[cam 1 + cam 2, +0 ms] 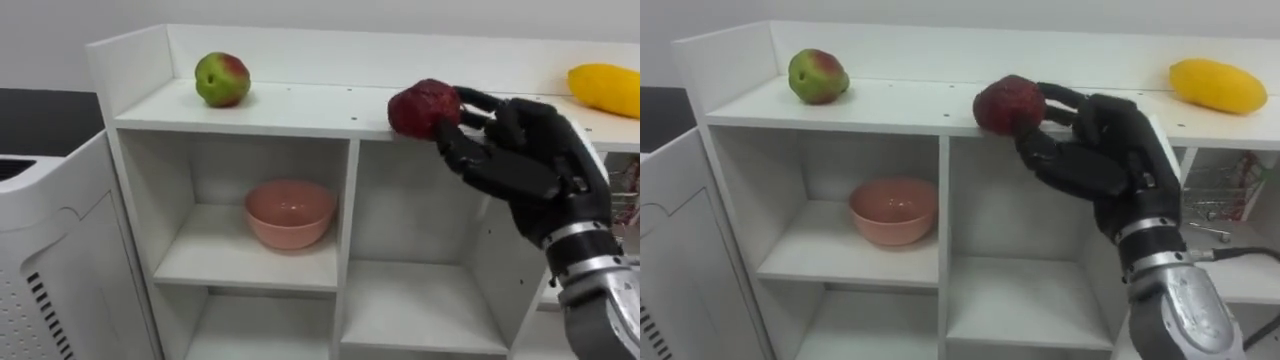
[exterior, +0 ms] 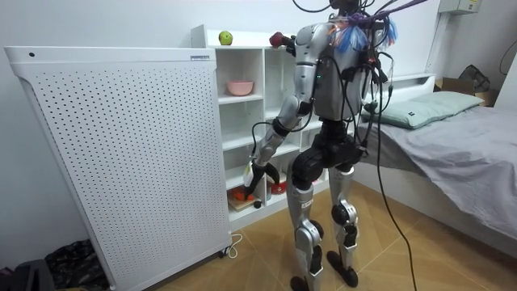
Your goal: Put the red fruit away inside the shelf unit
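Item: dark red fruit (image 1: 422,107), roundish and rough-skinned, at the front lip of the top board (image 1: 300,112) of the white closet, roughly above the central divider (image 1: 351,230); whether it still bears on the board or hangs just clear of it cannot be told. Holder: right hand (image 1: 520,155), raised high, fingers and thumb curled round the fruit from the front and right. Left hand (image 2: 260,178): low beside the lower compartments; it holds nothing. Also on the top board: green-red apple (image 1: 222,79), well to the left, and yellow fruit (image 1: 605,88), far right. Upper left compartment: pink bowl (image 1: 290,212). Step in hand, as judged: taking the red fruit off the top board. Handling note: carry it down and well inside a lower compartment before release, since a round fruit let go at the edge could roll off forward; settle it, ease the grasp open slowly, and draw the hand straight back without brushing it. Clearances: a broad bare stretch lies between apple and yellow fruit; a back rail (image 1: 350,48) and a left side wall (image 1: 130,65) would stop a roll, but the front edge has nothing. Surroundings: white perforated panel (image 2: 121,145) on the room view's left, bed (image 2: 452,153) on its right.
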Controlling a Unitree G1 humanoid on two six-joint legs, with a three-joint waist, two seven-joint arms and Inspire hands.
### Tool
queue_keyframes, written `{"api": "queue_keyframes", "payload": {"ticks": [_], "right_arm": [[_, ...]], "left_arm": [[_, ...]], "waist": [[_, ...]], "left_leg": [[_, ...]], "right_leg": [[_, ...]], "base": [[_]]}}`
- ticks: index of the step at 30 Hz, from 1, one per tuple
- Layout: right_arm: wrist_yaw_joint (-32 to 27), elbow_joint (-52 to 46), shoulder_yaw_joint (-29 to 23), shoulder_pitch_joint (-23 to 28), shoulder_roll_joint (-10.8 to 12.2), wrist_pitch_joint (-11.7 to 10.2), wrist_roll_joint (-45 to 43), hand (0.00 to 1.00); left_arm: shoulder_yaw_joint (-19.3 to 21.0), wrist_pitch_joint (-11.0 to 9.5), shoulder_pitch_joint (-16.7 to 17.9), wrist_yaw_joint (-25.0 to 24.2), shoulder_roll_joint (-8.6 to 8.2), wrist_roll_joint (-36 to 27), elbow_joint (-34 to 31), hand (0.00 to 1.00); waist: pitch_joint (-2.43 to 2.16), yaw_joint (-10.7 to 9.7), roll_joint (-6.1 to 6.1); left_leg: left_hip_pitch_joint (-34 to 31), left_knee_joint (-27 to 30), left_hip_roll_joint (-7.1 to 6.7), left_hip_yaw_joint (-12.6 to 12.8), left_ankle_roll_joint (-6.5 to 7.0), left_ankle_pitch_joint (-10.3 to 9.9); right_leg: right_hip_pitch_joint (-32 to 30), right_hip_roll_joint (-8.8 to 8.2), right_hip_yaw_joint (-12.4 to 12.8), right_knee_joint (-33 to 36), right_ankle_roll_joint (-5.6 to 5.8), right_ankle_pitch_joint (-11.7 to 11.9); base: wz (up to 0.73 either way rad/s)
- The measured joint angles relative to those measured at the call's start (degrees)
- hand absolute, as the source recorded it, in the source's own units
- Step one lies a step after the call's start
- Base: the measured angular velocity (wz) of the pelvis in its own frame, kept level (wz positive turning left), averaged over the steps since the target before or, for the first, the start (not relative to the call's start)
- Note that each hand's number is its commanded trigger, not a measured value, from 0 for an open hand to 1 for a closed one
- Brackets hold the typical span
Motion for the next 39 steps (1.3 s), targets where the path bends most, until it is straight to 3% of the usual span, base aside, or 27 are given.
{"api": "queue_keyframes", "payload": {"ticks": [6, 8, 12, 21, 26, 28, 33, 36, 39], "right_arm": [[0.82, 0.42, 3.67, 10.02, 0.41, 2.91, 9.2, 1.0], [0.91, 1.71, 5.4, 13.53, 1.74, 3.82, 12.82, 1.0], [0.99, 5.16, 5.63, 15.51, 3.1, 4.05, 17.03, 1.0], [2.21, 18.06, 7.9, 15.51, 4.07, 2.87, 25.43, 1.0], [2.05, 27.46, 7.6, 14.41, 5.64, 2.37, 29.97, 1.0], [2.08, 31.32, 7.61, 12.52, 6.33, 1.62, 34.36, 1.0], [2.22, 40.99, 7.59, 5.6, 8.41, -0.09, 44.35, 1.0], [2.8, 46.46, 7.68, 2.11, 9.37, -0.09, 47.62, 1.0], [2.79, 49.37, 7.05, 1.94, 9.39, -0.11, 49.15, 1.0]], "left_arm": [[-2.25, 0.79, 0.16, 0.66, -0.12, -2.5, -0.3, 0.0], [-3.4, 0.67, 0.23, 1.52, -0.24, -4.9, -0.2, 0.0], [-4.02, 0.59, 0.45, 1.67, -0.27, -5.28, 0.11, 0.0], [-5.31, 0.17, 0.1, 3.14, -0.35, -8.22, 2.62, 0.0], [-7.14, -0.96, -1.31, 5.4, -0.8, -15.54, 7.82, 0.0], [-7.21, -1.38, -2.68, 5.82, -0.9, -17.06, 9.89, 0.0], [-7.67, -1.93, -7.53, 7.58, -1.48, -22.34, 14.87, 0.0], [-8.3, -2.64, -8.6, 9.2, -1.59, -24.64, 14.99, 0.0], [-8.73, -4.16, -7.67, 11.07, -1.37, -27.5, 15.16, 0.0]], "waist": [[0.02, -0.08, 1.48], [-0.04, -0.15, 2.04], [0.02, -0.17, 2.36], [0.12, -0.19, 2.5], [0.53, -0.22, 3.14], [0.77, -0.08, 3.21], [2.17, 1.46, 2.85], [2.52, 2.17, 2.46], [2.63, 3.2, 2.35]], "left_leg": [[-0.44, -0.12, -0.05, 0.16, 0.0, 0.0], [-1.28, 0.01, -0.05, 0.27, 0.01, 0.02], [-1.63, 0.16, 0.07, 1.01, 0.02, 0.03], [-5.22, 0.61, 0.1, 1.04, 0.13, 0.48], [-10.18, 1.48, -0.14, 1.05, 0.38, 1.28], [-11.89, 1.77, -0.29, 1.3, 0.48, 1.72], [-18.43, 4.23, -0.95, 1.77, 1.13, 2.82], [-23.38, 7.09, -1.88, 1.69, 1.54, 3.08], [-28.22, 10.27, -2.31, 0.55, 1.73, 3.11]], "right_leg": [[-0.64, 0.02, 0.92, 0.08, -0.03, 0.01], [-1.62, 0.06, 1.29, 0.19, -0.28, 0.17], [-2.21, 0.12, 1.85, 0.39, -0.39, 0.24], [-6.56, -0.07, 1.98, 2.08, -0.54, 0.36], [-12.53, -0.65, 2.03, 5.11, -0.56, 0.35], [-14.88, -1.08, 1.45, 6.66, -0.63, 0.3], [-23.04, -3.06, 0.73, 12.07, -0.96, 0.07], [-27.85, -4.02, 0.73, 14.93, -1.29, -0.12], [-31.95, -5.16, 0.03, 18.09, -1.52, -0.95]], "base": [[-0.01], [-0.09], [-0.08], [-0.02], [-0.01], [0.0], [-0.04], [0.06], [0.24]]}}
